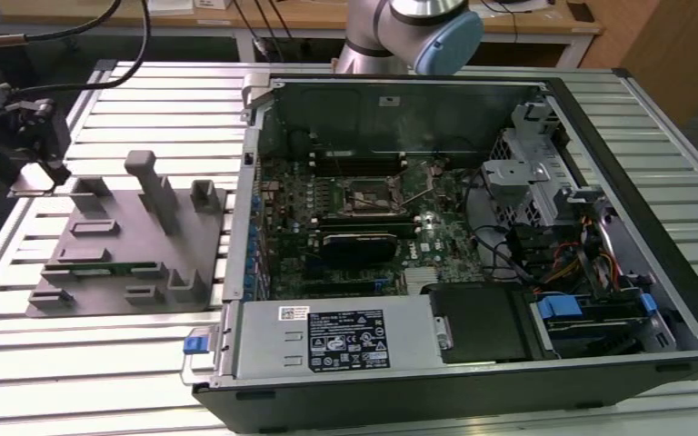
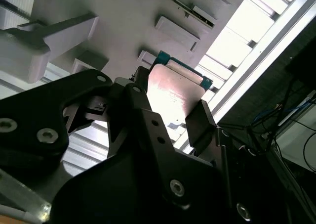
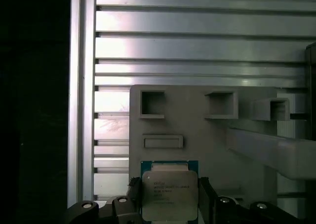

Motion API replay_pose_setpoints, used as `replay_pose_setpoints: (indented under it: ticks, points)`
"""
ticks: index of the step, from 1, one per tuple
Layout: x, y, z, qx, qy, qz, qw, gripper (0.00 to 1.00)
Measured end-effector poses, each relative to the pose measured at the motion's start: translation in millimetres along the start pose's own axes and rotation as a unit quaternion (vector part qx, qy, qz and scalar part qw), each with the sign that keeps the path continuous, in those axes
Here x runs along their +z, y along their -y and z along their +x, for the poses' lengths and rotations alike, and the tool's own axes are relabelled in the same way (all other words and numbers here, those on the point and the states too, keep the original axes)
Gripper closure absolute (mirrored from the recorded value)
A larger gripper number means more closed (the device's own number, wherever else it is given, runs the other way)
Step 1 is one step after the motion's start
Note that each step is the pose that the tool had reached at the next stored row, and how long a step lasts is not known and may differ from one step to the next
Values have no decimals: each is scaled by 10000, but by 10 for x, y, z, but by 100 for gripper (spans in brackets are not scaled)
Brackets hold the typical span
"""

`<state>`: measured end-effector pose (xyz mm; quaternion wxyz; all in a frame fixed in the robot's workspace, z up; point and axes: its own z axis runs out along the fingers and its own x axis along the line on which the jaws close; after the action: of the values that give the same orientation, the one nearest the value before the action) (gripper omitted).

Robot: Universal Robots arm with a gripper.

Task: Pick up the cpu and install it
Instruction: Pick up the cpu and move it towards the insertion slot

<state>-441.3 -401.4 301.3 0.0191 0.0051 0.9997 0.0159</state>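
Note:
The cpu (image 3: 170, 195) is a small square chip with a silvery top and a green rim, sitting between two dark fingers (image 3: 205, 198). My gripper (image 3: 170, 197) is shut on the cpu. In the second wrist view the cpu (image 2: 174, 88) shows as a pale plate clamped by the gripper (image 2: 173, 101), well off the grey tray (image 2: 123, 26) behind it. In the exterior view the gripper (image 1: 36, 159) hangs at the far left, above the tray's (image 1: 106, 291) left edge, with the pale cpu (image 1: 34, 179) at its tip.
The open computer case (image 1: 471, 227) lies at the exterior view's right, with the dark square socket (image 1: 367, 193) and raised metal lever (image 1: 424, 180) on its board. Grey posts (image 1: 155, 186) stand up from the tray. A slatted metal table (image 3: 197, 41) lies underneath.

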Motion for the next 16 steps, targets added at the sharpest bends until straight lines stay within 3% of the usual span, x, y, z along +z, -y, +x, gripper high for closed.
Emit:
replay_pose_setpoints:
  ticks: [16]
  points:
    - [-325, -13, -12, 0, 0, 0, 10000, 46]
